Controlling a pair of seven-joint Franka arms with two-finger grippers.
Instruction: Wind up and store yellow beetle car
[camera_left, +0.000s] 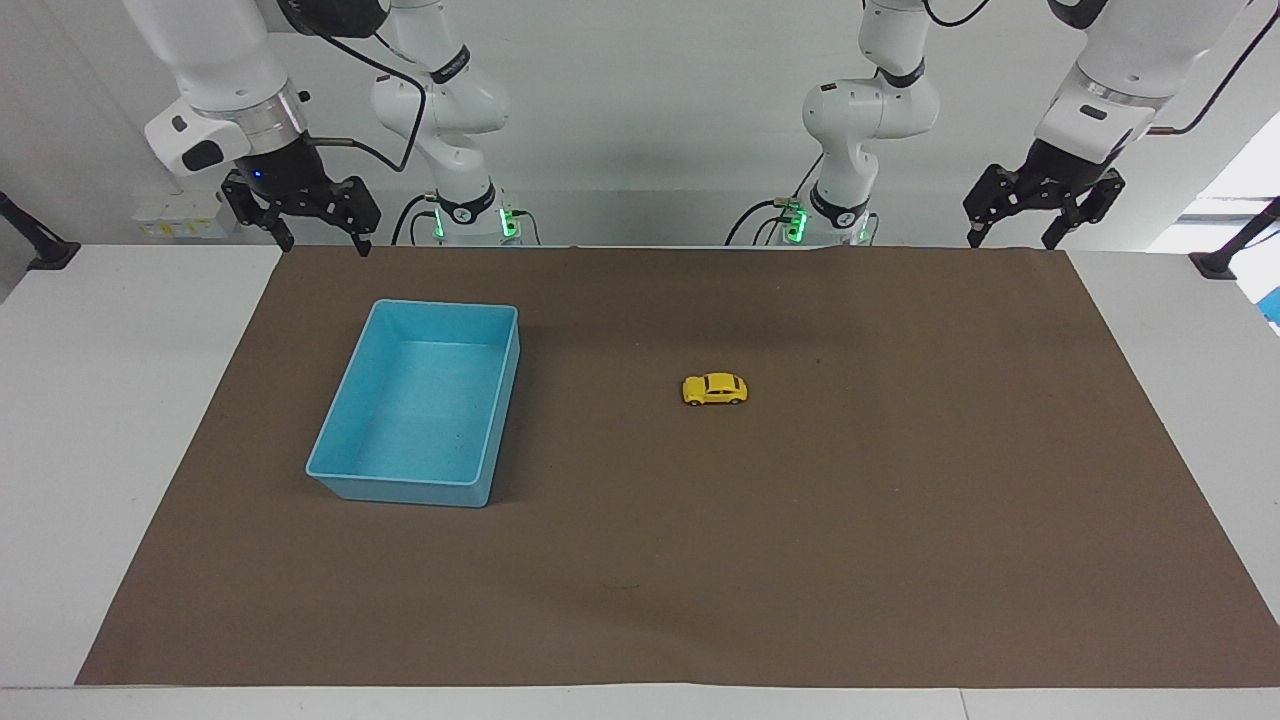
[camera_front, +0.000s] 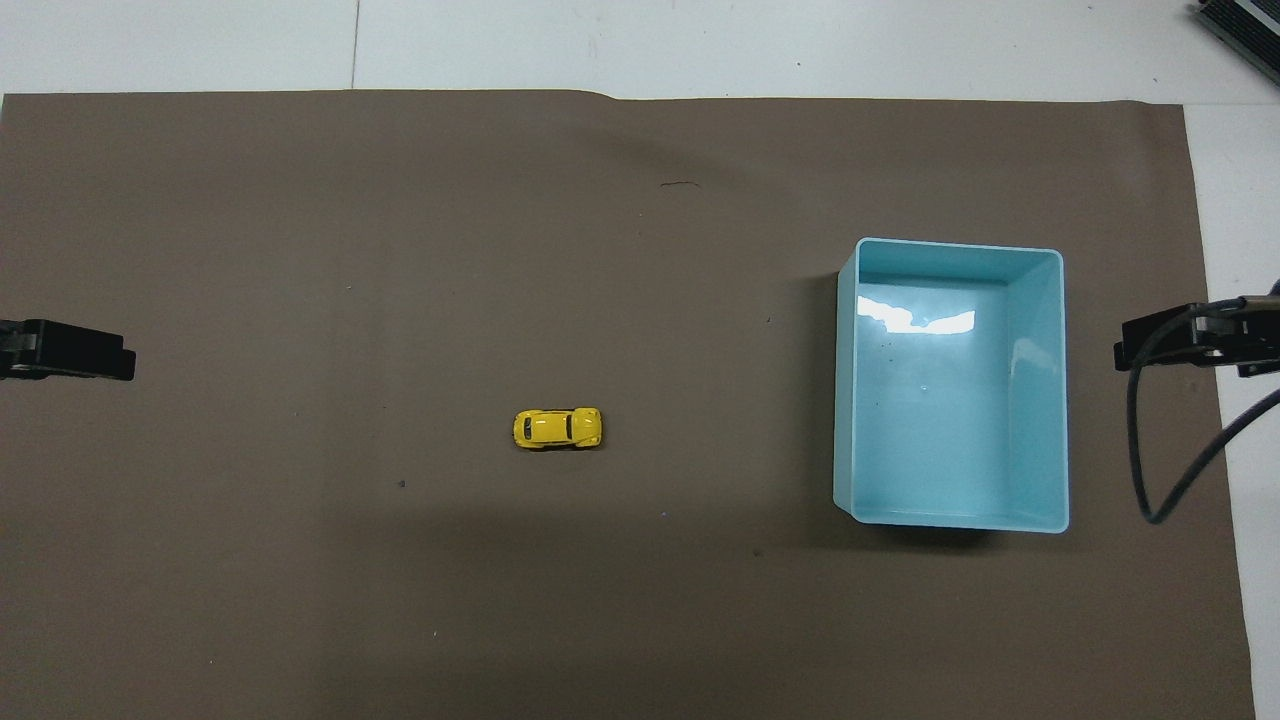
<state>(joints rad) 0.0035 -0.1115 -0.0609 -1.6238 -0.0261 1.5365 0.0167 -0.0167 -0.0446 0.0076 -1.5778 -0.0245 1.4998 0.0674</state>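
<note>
The right gripper (camera_left: 318, 238) is hanging with its fingers spread and holding nothing, raised over the right arm's end of the brown mat (camera_left: 900, 560). The light blue bin (camera_left: 345, 408) is sitting empty beside the yellow beetle car (camera_left: 715, 389), which is resting on its wheels mid-mat. The left gripper (camera_left: 1012, 238) is waiting likewise agape and empty over its own end of the counter (camera_left: 1190, 330).

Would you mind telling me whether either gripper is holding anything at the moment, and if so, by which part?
Nothing is held. The left gripper and right gripper hang open and empty; the yellow beetle car sits alone on the mat.
</note>
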